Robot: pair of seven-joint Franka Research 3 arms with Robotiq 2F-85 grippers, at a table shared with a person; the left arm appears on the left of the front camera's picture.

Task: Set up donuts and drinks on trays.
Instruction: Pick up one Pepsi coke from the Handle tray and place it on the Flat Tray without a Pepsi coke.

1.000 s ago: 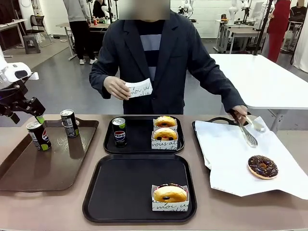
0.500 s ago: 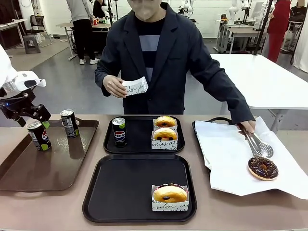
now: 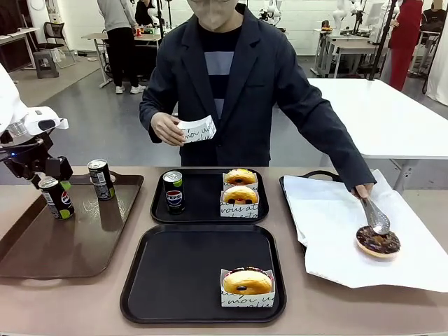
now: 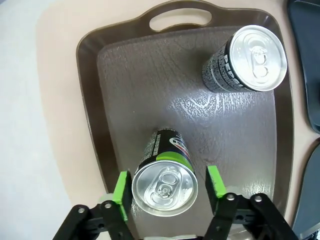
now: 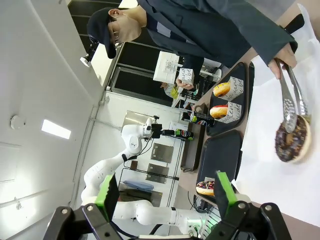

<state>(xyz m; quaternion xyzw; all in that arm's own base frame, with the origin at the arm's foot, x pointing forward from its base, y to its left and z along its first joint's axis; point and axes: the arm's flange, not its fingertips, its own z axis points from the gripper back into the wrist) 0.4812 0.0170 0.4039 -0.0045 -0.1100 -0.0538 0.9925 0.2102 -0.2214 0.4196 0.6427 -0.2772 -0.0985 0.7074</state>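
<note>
Two black trays lie mid-table. The near tray (image 3: 189,280) holds one boxed yellow donut (image 3: 246,285). The far tray (image 3: 203,185) carries a Pepsi can (image 3: 173,191) and two boxed donuts (image 3: 240,198). On the brown tray (image 3: 77,241) stand two more cans. My left gripper (image 3: 49,175) is closing and straddles the top of the nearer can (image 4: 165,186), one green pad (image 4: 121,195) on each side; the other can (image 4: 252,57) stands apart. My right gripper (image 5: 166,195) is open and holds nothing. The person's tongs (image 3: 374,213) rest on a chocolate donut (image 3: 378,241).
The chocolate donut lies on a tray lined with white paper (image 3: 329,224) at the right. The person's other hand holds an empty white paper box (image 3: 197,129) above the table's far edge. The brown tray's raised rim and handle (image 4: 180,12) ring the left cans.
My left gripper has come down around the top of the near can on the brown tray. The person's tongs moved down the white paper onto the chocolate donut.
</note>
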